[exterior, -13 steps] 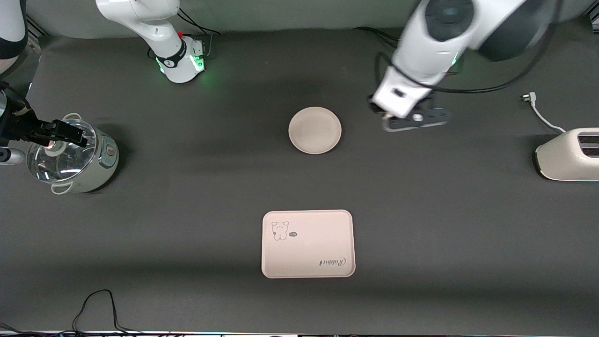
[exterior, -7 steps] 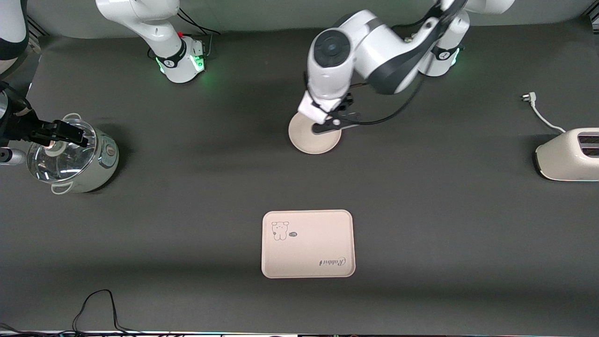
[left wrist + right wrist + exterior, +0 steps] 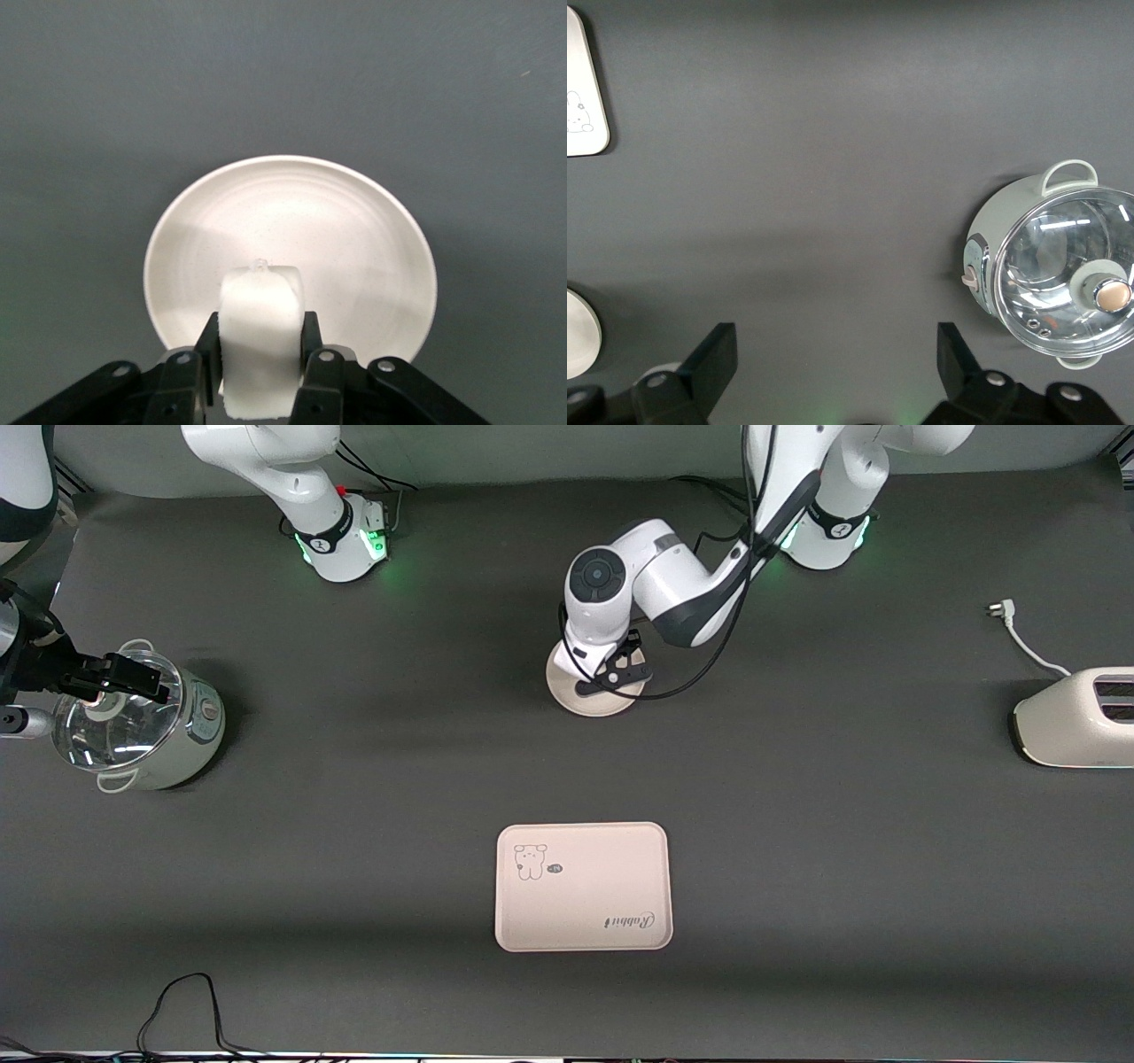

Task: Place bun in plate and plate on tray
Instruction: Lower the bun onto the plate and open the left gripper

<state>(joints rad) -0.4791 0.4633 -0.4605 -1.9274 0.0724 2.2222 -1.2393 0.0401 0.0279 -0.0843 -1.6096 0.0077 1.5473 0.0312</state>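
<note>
The off-white bun (image 3: 260, 354) is pinched between the black fingers of my left gripper (image 3: 260, 332), which is shut on it. It hangs just above the near rim of the round cream plate (image 3: 354, 239), which has nothing in it. In the front view my left gripper (image 3: 611, 676) is low over the plate (image 3: 589, 701), and the arm hides the bun. The cream tray (image 3: 582, 886) with its animal drawing lies nearer the front camera than the plate. My right gripper (image 3: 837, 354) waits open with nothing between its fingers, up in the air by the pot (image 3: 142, 722).
A pale green pot (image 3: 1063, 274) with a glass lid stands at the right arm's end of the table. A cream toaster (image 3: 1076, 717) and a loose plug and cable (image 3: 1010, 615) are at the left arm's end. A black cable (image 3: 186, 1001) loops at the table's front edge.
My left arm has swung from the left arm's end of the table to over the plate and come down lower, with the bun in its grip. The right arm has not moved.
</note>
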